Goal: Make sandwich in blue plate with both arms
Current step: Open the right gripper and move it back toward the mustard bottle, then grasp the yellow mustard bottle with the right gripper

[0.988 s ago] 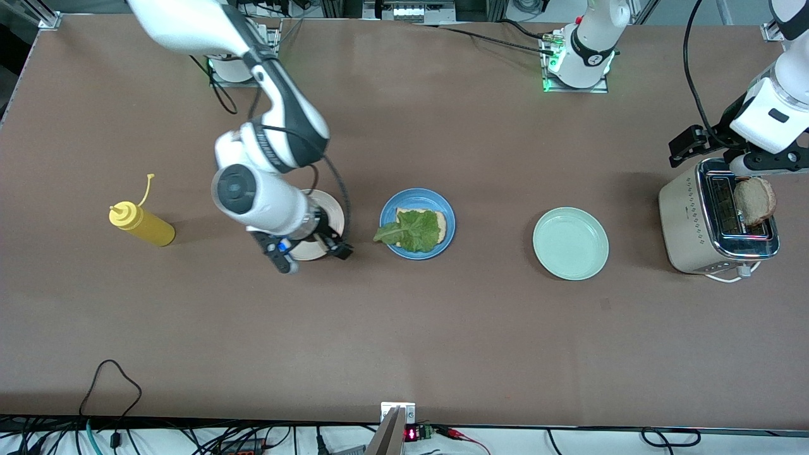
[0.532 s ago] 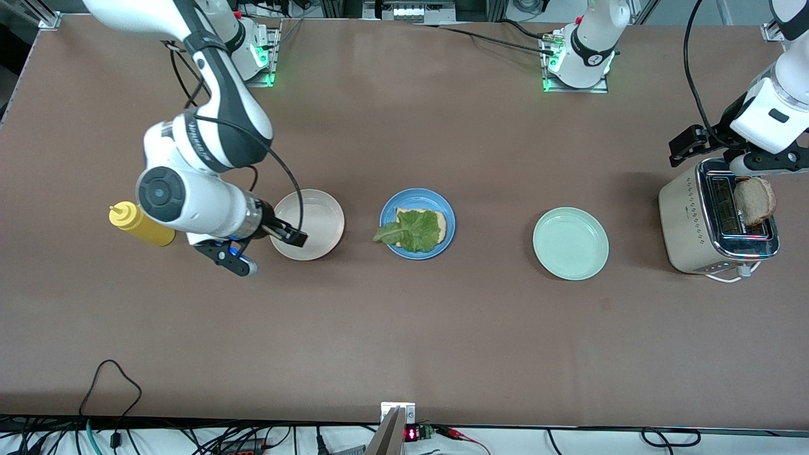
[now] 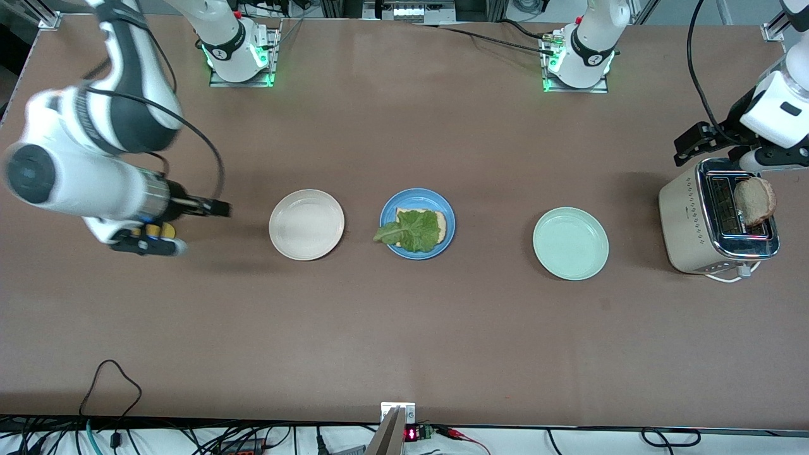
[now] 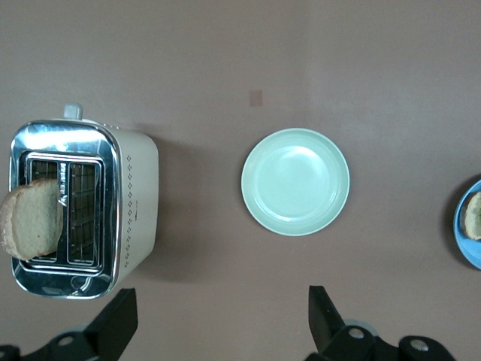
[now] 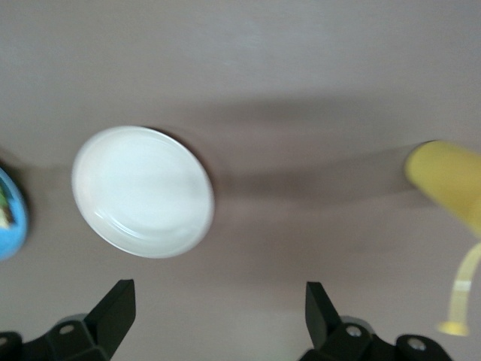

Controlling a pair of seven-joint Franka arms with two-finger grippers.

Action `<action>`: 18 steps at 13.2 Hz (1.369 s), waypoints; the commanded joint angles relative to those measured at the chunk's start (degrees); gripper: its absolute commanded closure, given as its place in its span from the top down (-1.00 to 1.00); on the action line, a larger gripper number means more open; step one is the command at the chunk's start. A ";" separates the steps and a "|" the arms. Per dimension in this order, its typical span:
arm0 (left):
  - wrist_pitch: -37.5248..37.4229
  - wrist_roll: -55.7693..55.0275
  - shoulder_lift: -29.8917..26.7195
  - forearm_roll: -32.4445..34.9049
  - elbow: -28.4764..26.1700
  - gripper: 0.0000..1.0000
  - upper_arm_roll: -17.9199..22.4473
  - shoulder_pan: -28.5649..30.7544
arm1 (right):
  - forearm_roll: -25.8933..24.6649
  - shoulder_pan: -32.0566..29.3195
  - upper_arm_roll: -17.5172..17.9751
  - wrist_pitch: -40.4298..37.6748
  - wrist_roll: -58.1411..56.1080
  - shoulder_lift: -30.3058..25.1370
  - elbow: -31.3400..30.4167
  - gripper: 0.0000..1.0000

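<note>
Brown and matte, the surface carries three plates in a row, with a toaster at the left arm's end and a yellow bottle at the right arm's end.

The right end effector hangs over the bottle's spot, fingers spread wide and holding nothing. From it, going toward the left arm's end, the white plate comes first, near, then the blue plate, well apart. On the blue plate lies a bread slice with a lettuce leaf on top, the leaf's tip reaching over the rim.

The left end effector hovers by the toaster's edge that lies farther from the front camera, fingers also wide apart and empty. A second bread slice stands out of one toaster slot, close beneath that end effector. From it, going toward the right arm's end, the green plate comes first, then the blue plate.
</note>
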 commanded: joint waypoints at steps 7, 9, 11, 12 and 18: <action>-0.64 2.20 0.77 -1.01 1.53 1.00 -0.68 0.33 | -4.45 -16.05 1.08 1.77 -42.23 -10.74 -12.11 1.00; -0.72 2.47 0.77 -1.10 1.53 1.00 -0.68 0.33 | -4.36 -18.43 1.08 2.91 -52.51 -10.39 -12.20 1.00; -0.55 2.39 0.86 -1.10 1.53 1.00 -0.59 0.33 | -3.84 -21.41 1.08 5.63 -63.58 -9.69 -12.63 1.00; -0.46 2.47 0.86 -1.18 1.53 1.00 -0.59 0.33 | -3.40 -23.17 1.08 7.39 -69.82 -8.99 -13.24 1.00; -0.20 2.38 0.86 -1.36 1.62 1.00 -0.68 0.33 | 13.37 -32.58 1.08 13.81 -103.84 -0.65 -13.60 1.00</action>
